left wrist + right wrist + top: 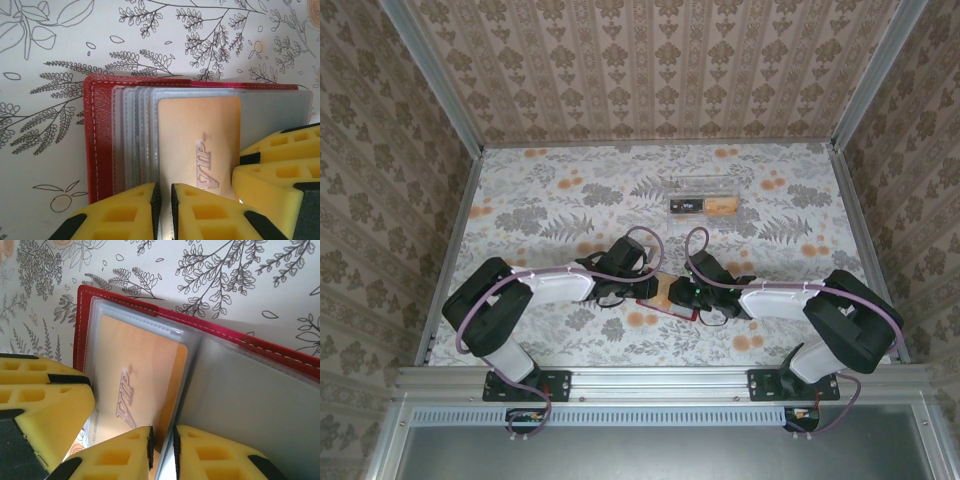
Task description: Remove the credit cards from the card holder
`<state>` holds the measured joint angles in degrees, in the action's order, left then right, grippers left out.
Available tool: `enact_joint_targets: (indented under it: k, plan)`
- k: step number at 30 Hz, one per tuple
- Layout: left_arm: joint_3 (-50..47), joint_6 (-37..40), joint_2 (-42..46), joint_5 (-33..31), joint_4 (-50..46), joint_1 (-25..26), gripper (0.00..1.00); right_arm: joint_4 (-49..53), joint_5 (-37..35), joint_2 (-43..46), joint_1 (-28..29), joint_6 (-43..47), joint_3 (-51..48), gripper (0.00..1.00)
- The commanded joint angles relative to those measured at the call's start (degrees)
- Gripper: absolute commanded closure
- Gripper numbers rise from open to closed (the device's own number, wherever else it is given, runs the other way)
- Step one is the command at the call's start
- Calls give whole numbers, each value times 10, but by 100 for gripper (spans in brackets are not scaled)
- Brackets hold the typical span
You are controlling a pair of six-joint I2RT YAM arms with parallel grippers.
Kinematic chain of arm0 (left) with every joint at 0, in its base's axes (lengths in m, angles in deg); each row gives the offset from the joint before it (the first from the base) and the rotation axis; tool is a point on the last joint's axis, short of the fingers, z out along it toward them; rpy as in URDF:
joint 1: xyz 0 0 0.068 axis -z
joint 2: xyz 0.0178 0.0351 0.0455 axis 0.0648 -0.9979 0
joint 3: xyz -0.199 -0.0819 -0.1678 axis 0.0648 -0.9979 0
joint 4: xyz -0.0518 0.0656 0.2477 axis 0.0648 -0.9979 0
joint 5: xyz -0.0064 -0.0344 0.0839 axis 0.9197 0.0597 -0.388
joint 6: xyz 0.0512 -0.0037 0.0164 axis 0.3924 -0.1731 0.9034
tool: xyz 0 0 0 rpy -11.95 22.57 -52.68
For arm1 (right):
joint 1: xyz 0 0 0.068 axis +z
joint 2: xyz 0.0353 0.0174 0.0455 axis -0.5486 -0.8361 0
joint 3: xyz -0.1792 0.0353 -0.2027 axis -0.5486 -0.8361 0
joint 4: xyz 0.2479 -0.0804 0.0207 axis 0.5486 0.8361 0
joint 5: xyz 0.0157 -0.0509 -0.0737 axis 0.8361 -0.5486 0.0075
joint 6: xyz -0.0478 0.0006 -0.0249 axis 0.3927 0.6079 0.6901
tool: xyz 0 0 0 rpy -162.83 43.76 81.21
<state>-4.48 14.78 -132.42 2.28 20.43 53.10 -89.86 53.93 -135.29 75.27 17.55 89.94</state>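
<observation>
A: What does the top view add?
B: The red holder (655, 305) lies mid-tabletop (550, 190), near the bases. Two cards (704, 206) sit farther back.
A: And the wrists?
B: The holder is open, with the VIP card (197, 135) sleeved. The right tool (162, 450) is closing on a clear sleeve (240, 405). The left tool (165, 210) is nearly closed, but I cannot tell if it grips.

You have the card holder (100, 140) lying open on the table (550, 200), close to its near edge and about midway between its left and right edges. The left gripper (166, 210) sits on the holder's left side and the right gripper (162, 452) on its right, fingers nearly touching over the sleeves. One card (195, 130) lies in the top sleeve, between the two grippers. Well behind, toward the far edge and slightly right of centre, two more cards (701, 206) lie side by side.
</observation>
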Motion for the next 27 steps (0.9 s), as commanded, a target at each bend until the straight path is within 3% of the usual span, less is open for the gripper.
enact_joint_targets:
  k: [1,11,18,27]
  plan:
    - [2,-12,-20,-2,-17,-5,82,-25,15,-3,-5,-14,-15,78]
    - [4,-16,-29,-2,-24,-1,83,-73,38,-9,-16,-28,-35,82]
    - [5,-22,-33,-9,-32,-2,88,-79,40,-6,-21,-33,-44,100]
    - [1,-35,-41,-24,-51,-20,94,-65,37,40,-45,-30,-85,100]
